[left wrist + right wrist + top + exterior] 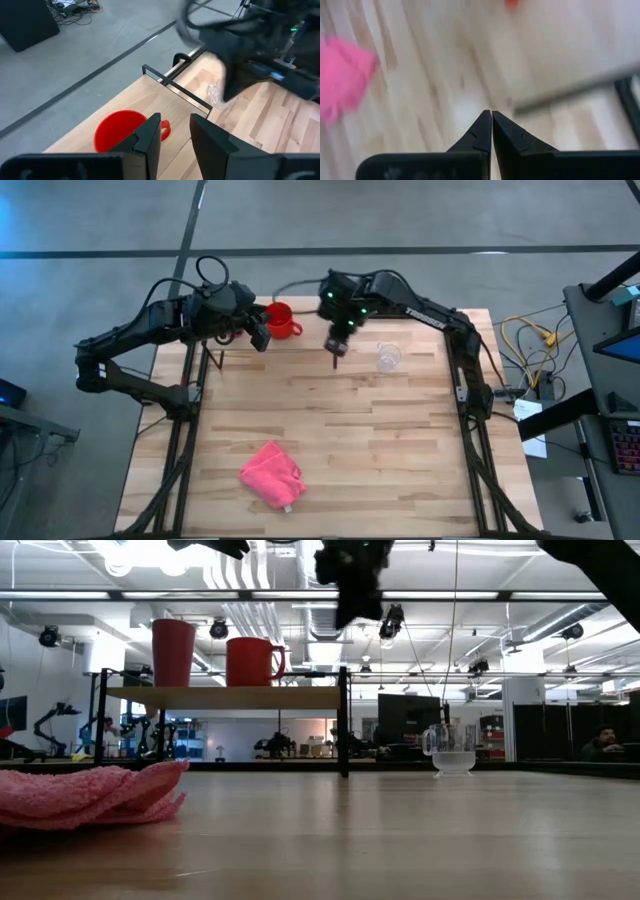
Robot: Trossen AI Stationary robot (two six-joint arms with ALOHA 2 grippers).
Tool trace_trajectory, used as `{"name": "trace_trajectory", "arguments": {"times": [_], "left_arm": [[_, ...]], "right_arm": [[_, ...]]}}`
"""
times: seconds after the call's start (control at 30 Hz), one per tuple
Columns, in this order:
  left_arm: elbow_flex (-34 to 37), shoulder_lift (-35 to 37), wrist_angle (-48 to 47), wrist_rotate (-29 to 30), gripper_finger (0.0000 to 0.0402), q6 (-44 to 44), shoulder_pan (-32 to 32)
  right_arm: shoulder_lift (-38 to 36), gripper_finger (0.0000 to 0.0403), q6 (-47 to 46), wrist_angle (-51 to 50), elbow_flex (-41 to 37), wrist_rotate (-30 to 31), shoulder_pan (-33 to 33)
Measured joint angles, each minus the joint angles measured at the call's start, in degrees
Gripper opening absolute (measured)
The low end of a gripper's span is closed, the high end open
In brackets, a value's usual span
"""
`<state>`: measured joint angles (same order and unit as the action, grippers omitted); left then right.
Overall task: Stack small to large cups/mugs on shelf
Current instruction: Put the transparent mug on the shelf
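The tall pink-red tumbler [173,652] and the squat red mug [252,662] stand upright side by side on the raised wooden shelf [225,697]. The mug also shows in the high view [282,320]; my left arm hides the tumbler there. The small clear cup [388,357] stands upright on the tabletop, right of the shelf. My left gripper [175,135] is open and empty, above the shelf just left of the mug [122,131]. My right gripper [337,345] is shut and empty, up in the air between the mug and the clear cup.
A crumpled pink cloth [272,473] lies on the tabletop near the front edge, left of the middle. Black posts [344,720] hold the shelf at its right end. The bare tabletop [400,440] spreads between the cloth and the clear cup.
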<state>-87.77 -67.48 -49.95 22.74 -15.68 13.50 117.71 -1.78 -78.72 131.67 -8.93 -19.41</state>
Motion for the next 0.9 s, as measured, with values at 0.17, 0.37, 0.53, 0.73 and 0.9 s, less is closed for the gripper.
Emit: {"name": "trace_trajectory", "arguments": {"times": [0.17,0.37,0.53,0.73,0.9], "left_arm": [[0.00,0.01,-0.01,0.00,0.0091,0.02,0.00],[0.00,0.00,-0.04,-0.19,0.0091,-0.03,0.00],[0.00,0.00,-0.04,-0.22,0.0091,-0.07,0.00],[0.00,0.00,-0.07,-1.43,0.0091,-0.11,0.00],[0.00,0.13,-0.12,-1.51,0.0091,-0.11,0.00]], "right_arm": [[-0.76,0.0012,1.42,-11.86,-0.39,4.51,0.83],[-1.30,0.0040,2.12,-11.44,-1.42,5.83,0.40],[-1.05,0.0065,0.65,-11.27,-1.88,8.01,-0.87],[-0.96,0.0095,0.72,-11.33,-3.25,13.96,-2.72],[-1.60,0.0102,0.43,-11.30,-3.32,14.14,-3.36]]}}
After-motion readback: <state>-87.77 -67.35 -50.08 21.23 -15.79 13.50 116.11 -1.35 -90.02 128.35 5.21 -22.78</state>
